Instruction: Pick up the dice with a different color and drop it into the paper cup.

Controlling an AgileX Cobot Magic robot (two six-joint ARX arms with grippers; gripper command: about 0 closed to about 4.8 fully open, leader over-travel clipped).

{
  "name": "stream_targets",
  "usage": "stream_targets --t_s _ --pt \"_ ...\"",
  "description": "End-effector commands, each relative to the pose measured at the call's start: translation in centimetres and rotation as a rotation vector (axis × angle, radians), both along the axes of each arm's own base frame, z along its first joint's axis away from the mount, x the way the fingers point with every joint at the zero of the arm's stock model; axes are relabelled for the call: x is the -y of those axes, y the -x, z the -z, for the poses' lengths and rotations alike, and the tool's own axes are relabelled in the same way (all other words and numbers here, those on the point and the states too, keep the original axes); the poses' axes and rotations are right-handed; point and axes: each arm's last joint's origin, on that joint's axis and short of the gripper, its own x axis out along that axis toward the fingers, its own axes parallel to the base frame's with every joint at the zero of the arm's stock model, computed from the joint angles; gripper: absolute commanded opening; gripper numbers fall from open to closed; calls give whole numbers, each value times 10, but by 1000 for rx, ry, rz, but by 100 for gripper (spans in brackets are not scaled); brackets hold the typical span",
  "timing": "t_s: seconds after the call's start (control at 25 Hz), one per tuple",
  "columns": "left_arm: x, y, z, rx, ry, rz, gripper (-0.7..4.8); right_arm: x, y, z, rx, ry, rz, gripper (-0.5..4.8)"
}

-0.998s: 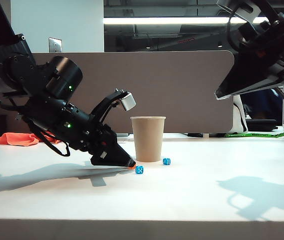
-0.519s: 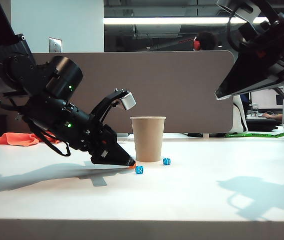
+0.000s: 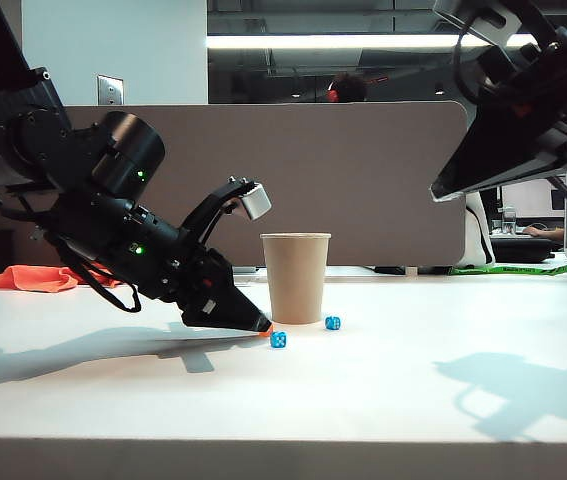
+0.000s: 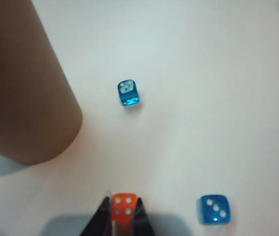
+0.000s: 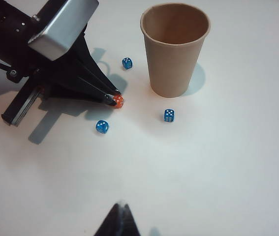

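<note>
I see left gripper [image 4: 124,216] tips pinching orange die [image 4: 124,210] on table, kraft paper cup [image 5: 174,49] just beside. Risk: tiny die squirts out on lift, shallow tip hold. Right gripper [image 5: 118,221] high, clear, tips together, empty. Third blue die [image 5: 127,63] hidden in exterior view.

My left arm slants down steeply to the tabletop, and my left gripper [image 5: 115,98] has its tips right at the surface with both fingers [image 4: 100,219] pressed flat against opposite sides of the orange die [image 4: 124,209]. My right arm hangs high above, well clear of the left one. The right gripper [image 5: 119,216] shows only its dark tips, drawn together to a point with no gap between them.
</note>
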Motion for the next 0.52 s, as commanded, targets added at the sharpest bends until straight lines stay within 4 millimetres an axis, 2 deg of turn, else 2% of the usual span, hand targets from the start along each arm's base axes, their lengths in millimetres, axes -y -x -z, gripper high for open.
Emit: stream_targets --t_s 0.04,0.32,0.52 --pt "2 -3 -5 2 55 -26 -6 0 -1 -3 14 -11 -2 -1" --pt "6 -12 -30 92 208 -80 -6 0 -1 -3 14 -11 -2 -1" --pt "7 -16 -48 146 237 -78 -6 0 -1 -3 14 -10 -2 -1"
